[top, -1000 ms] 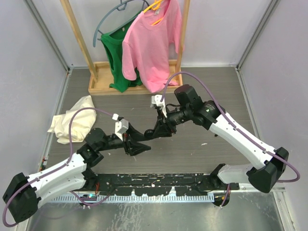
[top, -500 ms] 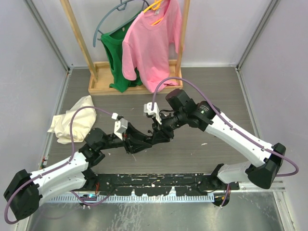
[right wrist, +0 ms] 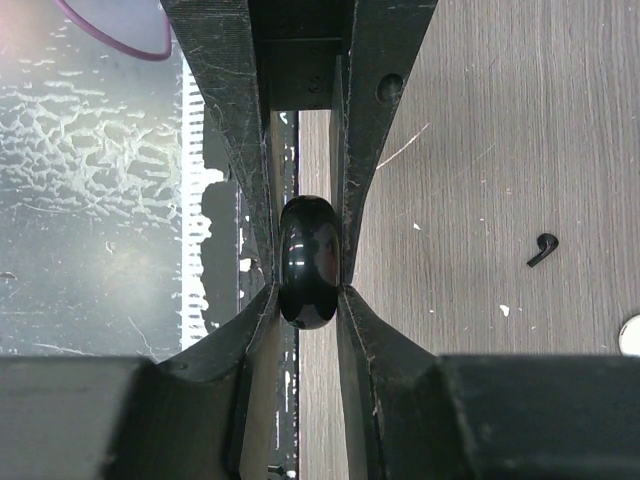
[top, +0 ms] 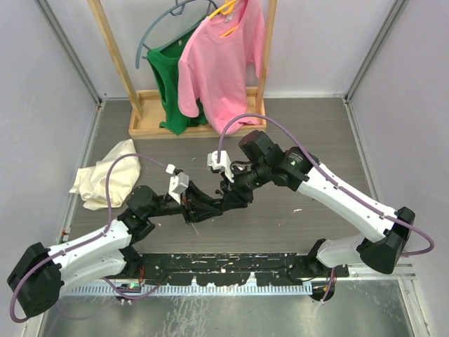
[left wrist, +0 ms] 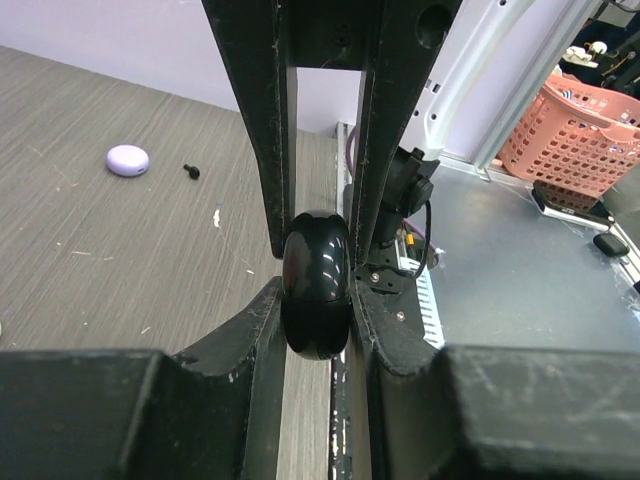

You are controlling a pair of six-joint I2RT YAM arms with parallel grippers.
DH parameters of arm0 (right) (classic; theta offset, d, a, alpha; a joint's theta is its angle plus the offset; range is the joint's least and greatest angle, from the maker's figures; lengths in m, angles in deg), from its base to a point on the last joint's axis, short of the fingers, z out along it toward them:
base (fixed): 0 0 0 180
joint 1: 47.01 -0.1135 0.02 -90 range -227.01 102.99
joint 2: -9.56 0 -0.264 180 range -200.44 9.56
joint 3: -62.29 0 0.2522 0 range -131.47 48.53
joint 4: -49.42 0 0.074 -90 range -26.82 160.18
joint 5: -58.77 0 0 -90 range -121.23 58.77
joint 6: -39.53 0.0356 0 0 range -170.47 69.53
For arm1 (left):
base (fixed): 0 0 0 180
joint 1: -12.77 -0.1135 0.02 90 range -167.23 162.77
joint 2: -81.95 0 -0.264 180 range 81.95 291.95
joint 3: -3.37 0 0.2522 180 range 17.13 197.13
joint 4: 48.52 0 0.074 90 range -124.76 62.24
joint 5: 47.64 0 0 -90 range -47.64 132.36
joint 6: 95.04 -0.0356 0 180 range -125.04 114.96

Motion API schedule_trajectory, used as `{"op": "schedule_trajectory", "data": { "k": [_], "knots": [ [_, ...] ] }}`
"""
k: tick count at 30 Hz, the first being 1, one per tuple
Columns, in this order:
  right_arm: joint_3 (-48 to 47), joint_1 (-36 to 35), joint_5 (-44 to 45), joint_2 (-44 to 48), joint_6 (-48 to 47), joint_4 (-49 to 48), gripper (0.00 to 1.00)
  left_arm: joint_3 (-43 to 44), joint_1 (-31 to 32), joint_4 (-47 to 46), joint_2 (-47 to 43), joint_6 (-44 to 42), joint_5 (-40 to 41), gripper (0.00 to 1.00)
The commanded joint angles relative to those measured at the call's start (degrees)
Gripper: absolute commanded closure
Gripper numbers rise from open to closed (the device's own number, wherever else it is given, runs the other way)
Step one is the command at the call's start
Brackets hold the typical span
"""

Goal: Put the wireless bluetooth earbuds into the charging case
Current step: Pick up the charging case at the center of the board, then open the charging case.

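A glossy black charging case (left wrist: 316, 285) is pinched from both ends, closed as far as I can see. My left gripper (left wrist: 316, 305) is shut on its near end, with my right gripper's fingers (left wrist: 390, 150) clamping it from the far side. In the right wrist view my right gripper (right wrist: 307, 292) is shut on the same case (right wrist: 309, 262). In the top view the two grippers meet at mid-table, left gripper (top: 214, 206) and right gripper (top: 229, 199). One black earbud (right wrist: 542, 250) lies on the table. Another small black piece (left wrist: 191, 171) lies beside a lilac case (left wrist: 128, 159).
A wooden rack (top: 151, 105) with a green shirt and a pink shirt (top: 221, 63) stands at the back. A cream cloth (top: 105, 175) lies at the left. A pink basket (left wrist: 570, 125) sits beyond the table edge. A white round item (right wrist: 632, 335) peeks in at the right wrist view's edge.
My right gripper has moved only slightly. The two grippers, already close a second ago, now meet on the black case.
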Motion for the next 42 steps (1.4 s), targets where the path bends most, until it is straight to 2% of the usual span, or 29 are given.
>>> {"op": "schedule_trajectory", "data": {
  "k": [1,6,14,23,28,42],
  "knots": [
    [-2.88,-0.78,0.26,0.01,0.36,-2.2,0.8,2.16,-0.01,-4.21,0.44,-2.3,-1.82,1.0],
    [-0.28,-0.78,2.41,3.39,2.16,-5.68,0.58,-0.09,-0.08,-4.82,-0.71,-6.14,0.37,1.0],
    [9.05,-0.77,3.41,11.57,6.74,-16.82,0.43,-5.72,-0.09,-12.23,-4.01,-9.34,6.95,1.0],
    [26.47,-0.78,4.25,19.55,15.66,-44.53,0.37,-8.7,-0.08,-13.69,-6.96,-9.48,11.05,1.0],
    [31.21,-0.74,4.19,20.37,17.26,-53.07,0.36,-9.46,-0.07,-13.67,-7.65,-9.42,11.16,1.0],
    [32.61,-0.78,3.86,17.16,18.95,-57.93,0.36,-10.01,-0.05,-14.79,-7.7,-8.75,8.78,1.0]
  ]
}}
